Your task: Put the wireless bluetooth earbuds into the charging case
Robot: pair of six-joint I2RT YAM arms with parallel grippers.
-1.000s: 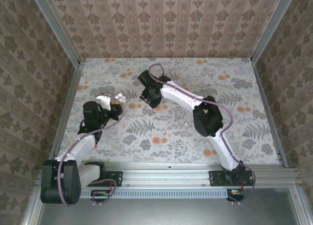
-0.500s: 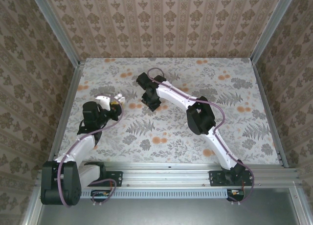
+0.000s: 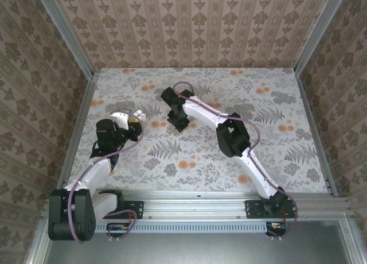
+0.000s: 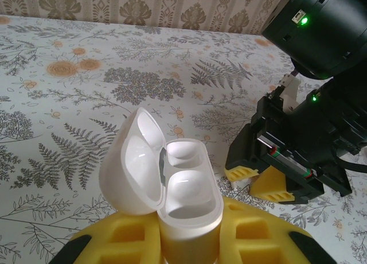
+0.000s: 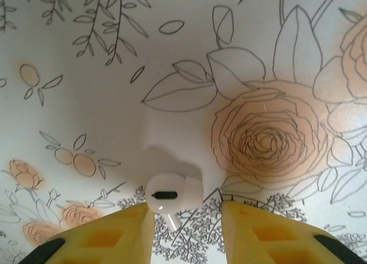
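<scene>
From above, the left gripper sits over the left part of the flowered surface, closed on the white charging case, which shows as a small pale shape at its tip. The right arm reaches across to the middle, and the right gripper points down at the surface, near the case but apart from it

In the left wrist view, the left gripper clamps the lower body of the charging case between its yellow pads, holding it upright above the surface. The lid is swung open and leans to the left, and two rounded wells show inside the body. Just to the right, the right gripper stands with its yellow tips down at the surface; a small white bit shows between them, too small to make out

In the right wrist view, one white earbud lies on the surface at the mouth of the right gripper. The jaws stand apart: the earbud is just beside the left-hand yellow finger, with a gap to the other, so it is not gripped
</scene>
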